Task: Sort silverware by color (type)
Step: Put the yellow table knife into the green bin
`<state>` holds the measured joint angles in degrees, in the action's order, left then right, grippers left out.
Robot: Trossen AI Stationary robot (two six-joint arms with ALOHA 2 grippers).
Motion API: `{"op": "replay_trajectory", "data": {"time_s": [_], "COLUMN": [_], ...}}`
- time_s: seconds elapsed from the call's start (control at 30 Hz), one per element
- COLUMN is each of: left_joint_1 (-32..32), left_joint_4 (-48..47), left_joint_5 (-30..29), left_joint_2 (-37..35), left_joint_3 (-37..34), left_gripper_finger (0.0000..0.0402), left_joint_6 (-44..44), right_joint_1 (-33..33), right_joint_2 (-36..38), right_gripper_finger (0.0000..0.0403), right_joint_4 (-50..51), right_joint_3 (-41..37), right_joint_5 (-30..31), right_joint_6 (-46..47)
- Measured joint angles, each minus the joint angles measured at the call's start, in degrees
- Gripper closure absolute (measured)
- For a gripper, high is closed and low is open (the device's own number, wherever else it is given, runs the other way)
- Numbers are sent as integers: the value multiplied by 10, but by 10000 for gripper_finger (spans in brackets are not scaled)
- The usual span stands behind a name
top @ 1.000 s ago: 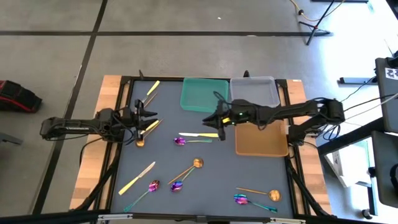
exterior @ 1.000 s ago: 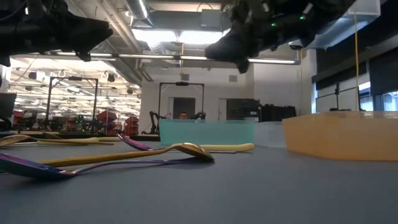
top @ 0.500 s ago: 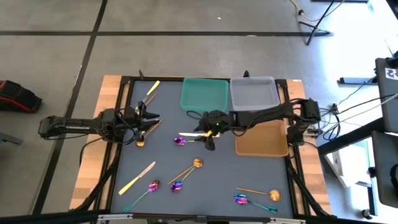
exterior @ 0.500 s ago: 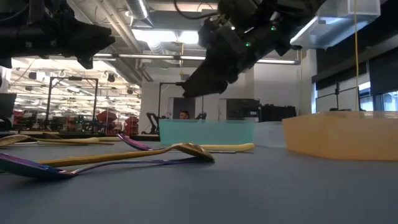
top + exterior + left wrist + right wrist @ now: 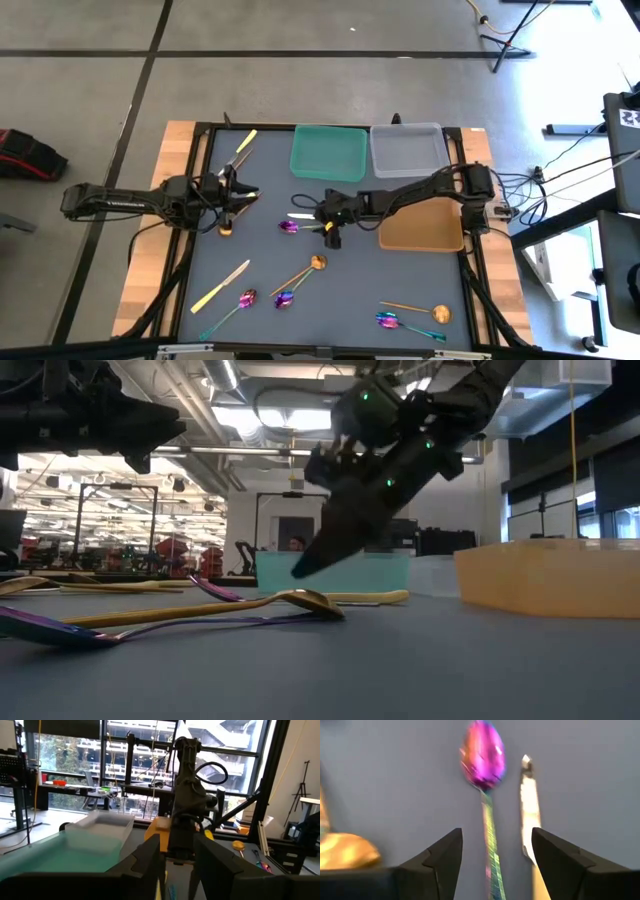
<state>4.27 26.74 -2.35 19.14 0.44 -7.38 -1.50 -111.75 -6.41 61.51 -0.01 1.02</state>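
Where right fingers point(image 5: 490, 865) straddle: purple spoon point(image 5: 484, 760).

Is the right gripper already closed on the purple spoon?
No: the right gripper is open, its fingers apart either side of the purple spoon handle.

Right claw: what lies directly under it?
Under the open right claw lie an iridescent purple spoon and a pale gold knife beside it, on the grey mat. The claw's fingers hide both handles' far ends.
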Motion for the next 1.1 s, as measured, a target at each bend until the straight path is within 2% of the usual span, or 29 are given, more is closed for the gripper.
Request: {"op": "replay_trajectory", "data": {"time_s": [0.17,0.3,0.53,0.93,1.1], "left_joint_1": [0,0,-1,-1,-1], "left_joint_4": [-1,-1,-1,-1,-1], "left_joint_5": [0,-3,-5,-20,-20], "left_joint_2": [1,1,1,1,0], "left_joint_3": [0,0,0,0,0], "left_gripper_finger": [287,287,287,287,287], "left_joint_6": [0,0,-2,0,0], "right_joint_1": [16,32,47,49,48], "right_joint_2": [-1,-5,-13,-17,-10], "right_gripper_finger": [192,214,245,389,380], "right_joint_4": [34,73,85,91,91], "right_joint_3": [0,0,1,1,0], "right_joint_5": [39,7,-6,-8,-10], "right_joint_6": [-12,-13,-13,-18,-29]}}
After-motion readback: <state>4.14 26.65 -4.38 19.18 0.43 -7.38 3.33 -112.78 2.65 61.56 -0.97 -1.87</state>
